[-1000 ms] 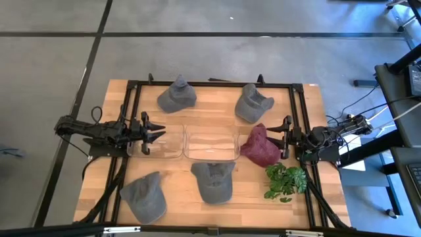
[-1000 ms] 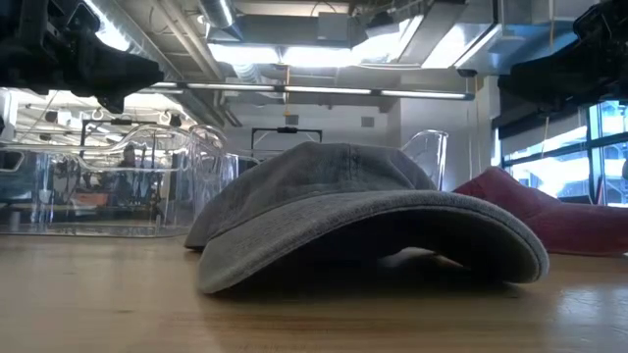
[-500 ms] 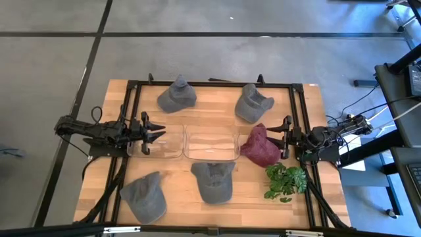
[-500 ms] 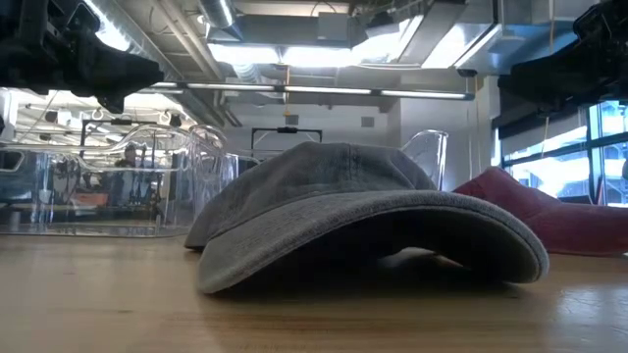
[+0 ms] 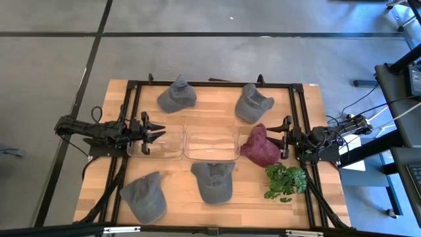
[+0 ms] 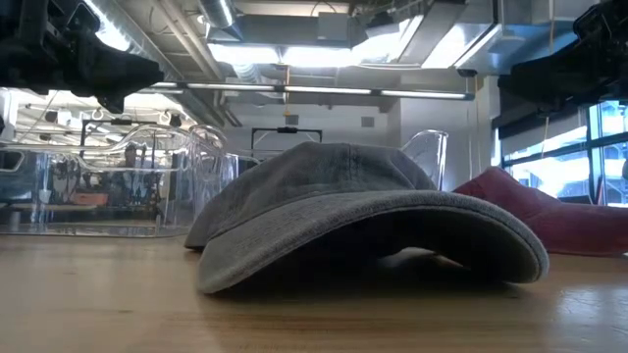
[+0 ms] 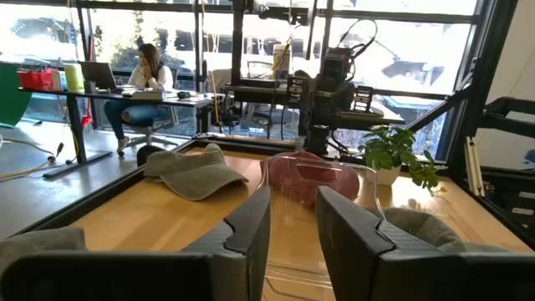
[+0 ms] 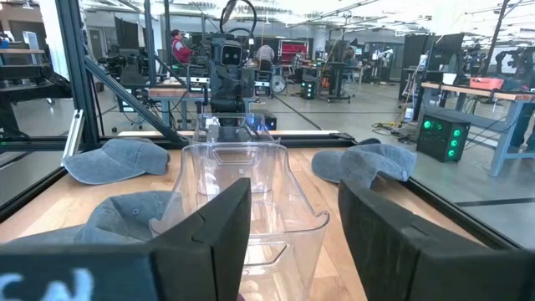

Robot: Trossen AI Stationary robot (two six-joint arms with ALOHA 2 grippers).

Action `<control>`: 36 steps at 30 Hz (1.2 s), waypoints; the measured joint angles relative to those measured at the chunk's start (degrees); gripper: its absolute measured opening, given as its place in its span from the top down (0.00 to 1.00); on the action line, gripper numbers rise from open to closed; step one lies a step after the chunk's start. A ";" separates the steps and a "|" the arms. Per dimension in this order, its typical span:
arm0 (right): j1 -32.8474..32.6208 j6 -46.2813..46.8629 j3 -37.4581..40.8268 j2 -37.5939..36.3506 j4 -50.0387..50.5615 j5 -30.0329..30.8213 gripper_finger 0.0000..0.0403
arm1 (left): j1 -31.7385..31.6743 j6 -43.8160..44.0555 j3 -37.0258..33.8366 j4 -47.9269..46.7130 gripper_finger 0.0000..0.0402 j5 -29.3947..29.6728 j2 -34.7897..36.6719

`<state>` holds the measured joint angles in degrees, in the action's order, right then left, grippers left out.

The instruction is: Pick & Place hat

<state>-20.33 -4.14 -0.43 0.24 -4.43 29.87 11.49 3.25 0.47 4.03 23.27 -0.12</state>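
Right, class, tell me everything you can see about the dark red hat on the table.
The dark red hat is soft cloth, crumpled into a lumpy mound rather than sitting in a neat cap shape. It lies on the wooden table, beside the right end of the clear bins and just in front of the open right gripper, which is not holding it. A green plant stands nearby.

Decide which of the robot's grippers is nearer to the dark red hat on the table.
Right. The right gripper sits just beside the dark red hat, at its right edge; the left gripper waits across both clear bins, far to its left.
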 joint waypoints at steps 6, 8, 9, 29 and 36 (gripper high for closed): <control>-0.01 0.00 0.00 0.01 0.00 0.00 0.55 | -0.01 0.01 0.00 0.01 0.76 0.02 -0.01; 0.01 0.00 0.00 0.00 0.00 0.00 0.55 | 0.00 0.00 0.01 0.01 0.76 0.01 -0.02; 0.01 0.00 0.00 0.01 0.00 0.00 0.55 | 0.00 0.01 0.02 0.01 0.76 0.02 -0.02; -0.01 -0.01 0.00 -0.01 0.00 0.00 0.55 | -0.02 0.00 0.02 0.02 0.76 0.05 -0.01; -0.01 2.15 0.00 -0.01 0.00 0.00 0.55 | -0.02 0.00 0.01 0.02 0.76 0.16 -0.02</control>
<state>-20.34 -1.99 -0.43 0.23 -4.43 29.87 11.46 3.25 0.48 4.05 23.43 -0.14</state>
